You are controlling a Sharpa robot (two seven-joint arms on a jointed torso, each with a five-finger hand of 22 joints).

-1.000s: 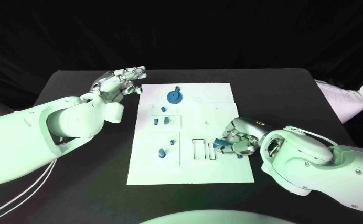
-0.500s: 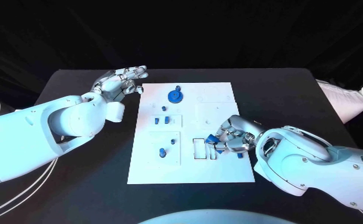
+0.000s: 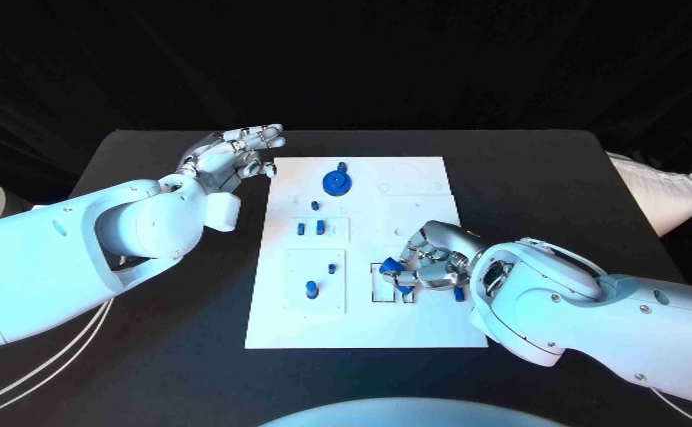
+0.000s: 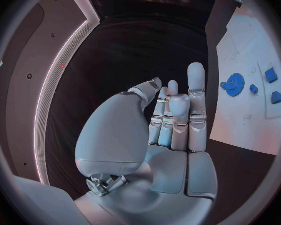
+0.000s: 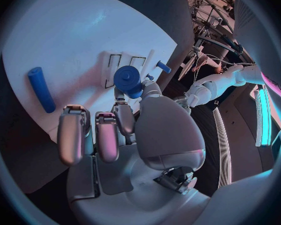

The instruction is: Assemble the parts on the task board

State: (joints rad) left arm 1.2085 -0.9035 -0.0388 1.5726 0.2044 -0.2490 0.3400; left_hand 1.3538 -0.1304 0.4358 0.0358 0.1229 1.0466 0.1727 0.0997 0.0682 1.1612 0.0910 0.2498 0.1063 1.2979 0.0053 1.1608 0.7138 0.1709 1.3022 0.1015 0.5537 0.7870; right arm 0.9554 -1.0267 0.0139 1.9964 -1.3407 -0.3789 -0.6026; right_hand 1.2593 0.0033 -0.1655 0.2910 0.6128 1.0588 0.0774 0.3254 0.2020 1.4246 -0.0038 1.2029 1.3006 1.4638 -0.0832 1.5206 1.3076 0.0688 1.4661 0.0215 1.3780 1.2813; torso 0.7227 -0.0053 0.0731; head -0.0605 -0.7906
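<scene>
One task board (image 3: 418,327) on worktop (image 3: 562,177). Right hand (image 3: 428,262) pinches one blue cylinder part (image 5: 128,80); left hand (image 3: 231,155) empty, fingers apart. No legible writing.

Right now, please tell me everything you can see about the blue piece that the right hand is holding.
The blue piece is small and round-ended, like a short plug or cap, smooth, seemingly plastic. The right hand pinches it between its fingertips over the task board, beside the rectangular slots near the board's near right part. Whether it touches the board I cannot tell.
</scene>
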